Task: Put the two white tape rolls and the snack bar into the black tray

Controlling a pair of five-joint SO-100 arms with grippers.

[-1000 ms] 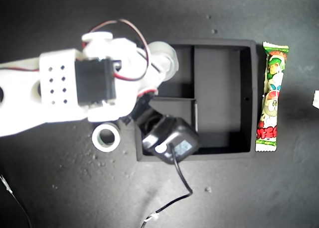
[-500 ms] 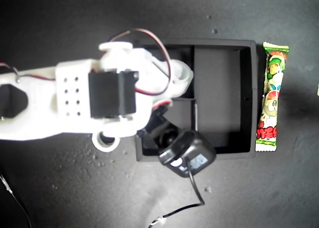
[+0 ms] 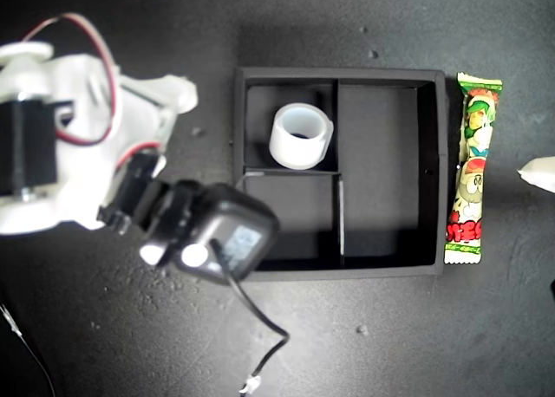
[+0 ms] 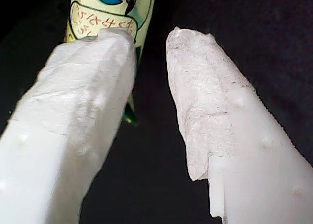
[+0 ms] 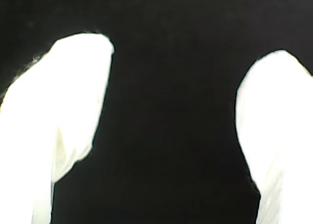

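The black tray (image 3: 329, 72) lies in the middle of the exterior view. One white tape roll (image 3: 301, 135) stands in its small compartment at the upper left. No other tape roll shows. The snack bar (image 3: 473, 167) lies on the table along the tray's outer wall, on the exterior view's right. One white fingertip (image 3: 539, 173) of my first gripper pokes in at that view's right edge. In the first wrist view my first gripper (image 4: 151, 43) is open, with the snack bar (image 4: 112, 9) just beyond one finger. My second gripper (image 5: 171, 111) is open over bare dark table.
The white second arm (image 3: 78, 146) and its black wrist camera (image 3: 221, 232) fill the exterior view's left, beside the tray's outer wall. A thin black cable (image 3: 260, 345) trails from the camera toward the bottom edge. The table is dark with small specks.
The second arm pulled back from the tray to the exterior view's left, leaving a tape roll in the small compartment. It now covers the roll that lay on the table. The fingertip at the right edge has come further into view.
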